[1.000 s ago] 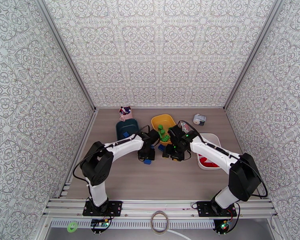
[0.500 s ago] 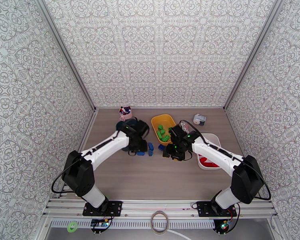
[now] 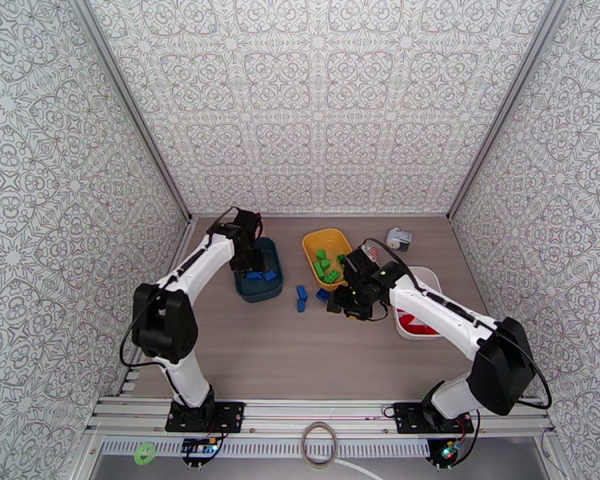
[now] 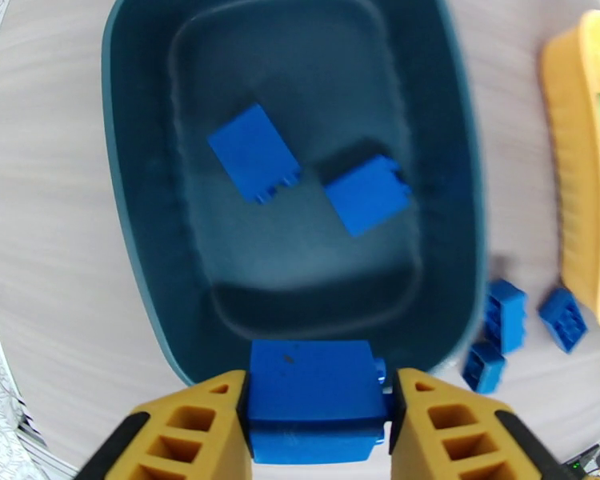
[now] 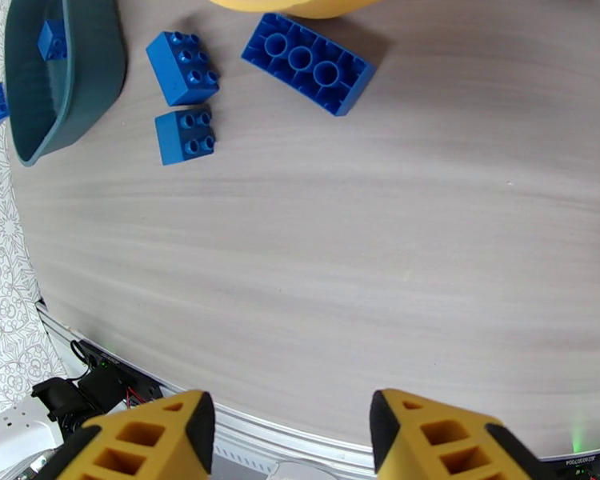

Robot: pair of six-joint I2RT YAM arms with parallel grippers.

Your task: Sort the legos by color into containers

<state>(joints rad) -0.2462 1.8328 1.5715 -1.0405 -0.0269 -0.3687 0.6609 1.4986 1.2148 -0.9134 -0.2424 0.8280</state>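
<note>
Legos (image 3: 301, 296): mostly sorted. Greens (image 3: 326, 266) in yellow bin (image 3: 310, 240), reds (image 3: 412, 322) in white bin (image 3: 432, 275). Left gripper (image 4: 320, 382) clamps blue brick (image 4: 312, 410); teal bin (image 4: 140, 234), two blues (image 4: 254, 152) inside, just beyond fingertips. Right gripper (image 5: 292, 410) half-open, empty; three loose blues (image 5: 308, 64) well ahead of its fingers, left to sort.

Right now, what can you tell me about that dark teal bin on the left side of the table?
The dark teal bin is a shallow rounded-rectangle tub, smooth plastic by its look, with sloping walls and a flat floor. It stands upright on the wooden table, left of the yellow bin. Two blue bricks lie loose on its floor, apart from each other. The left gripper holds a third blue brick over one end of its rim.
</note>
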